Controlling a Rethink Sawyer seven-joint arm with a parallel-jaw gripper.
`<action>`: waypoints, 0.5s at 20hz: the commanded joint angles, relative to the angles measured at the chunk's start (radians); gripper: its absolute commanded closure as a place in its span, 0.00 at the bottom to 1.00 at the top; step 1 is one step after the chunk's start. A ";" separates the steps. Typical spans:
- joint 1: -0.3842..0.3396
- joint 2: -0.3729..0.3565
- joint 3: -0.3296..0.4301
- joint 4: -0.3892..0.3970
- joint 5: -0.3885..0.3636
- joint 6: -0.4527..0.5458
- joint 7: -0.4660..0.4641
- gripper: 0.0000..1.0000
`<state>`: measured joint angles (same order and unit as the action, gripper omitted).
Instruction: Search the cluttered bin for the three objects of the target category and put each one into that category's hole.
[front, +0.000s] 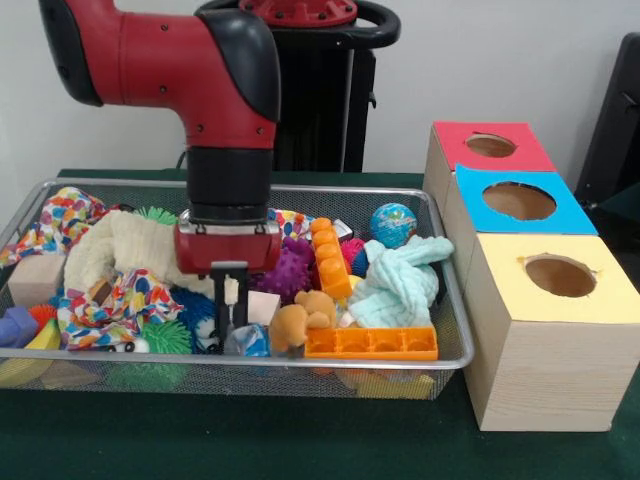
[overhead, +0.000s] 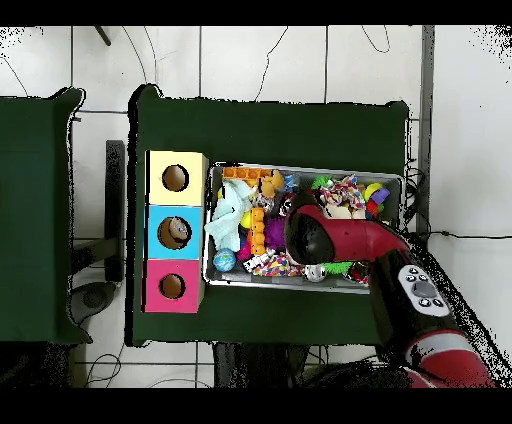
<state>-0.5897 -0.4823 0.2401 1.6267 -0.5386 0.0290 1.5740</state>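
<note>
One gripper (front: 231, 300), down low in the bin (front: 452, 300) near its front wall. Front view: the fingers (front: 240, 312) stand a little apart and I see nothing held between them. They are sunk among clutter. A blue spiky ball (front: 195, 310) sits to one side and a pale block (front: 263, 306) to the other. At the tips lies a small glinting bluish bit (front: 246, 341), possibly one of the plastic pieces; I cannot be sure. A tan plush (front: 297, 322) lies just beside it, touching an orange brick (front: 372, 343). Risk as I judge it: thin wrinkly film could slip out of the fingers, or the plush gets pinched along with it. The blue box's hole (front: 518, 201) sits between the red box (front: 488, 146) and the yellow box (front: 555, 278), so a carry could end over the wrong one.

Overhead view: the arm (overhead: 345, 240) covers the middle of the bin (overhead: 215, 170), hiding the gripper and whatever lies under it. The blue hole (overhead: 174, 233) is well apart, and something pale already shows inside it. A loose piece could drop on the way across.
</note>
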 joint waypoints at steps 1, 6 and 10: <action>-0.188 -0.191 0.244 0.195 -0.047 0.136 -0.071 1.00; -0.151 -0.233 0.178 0.206 -0.079 0.099 -0.028 1.00; -0.019 -0.228 0.020 0.174 -0.092 0.044 0.052 1.00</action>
<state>-0.7268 -0.6611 0.3066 1.7435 -0.5523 0.0355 1.5740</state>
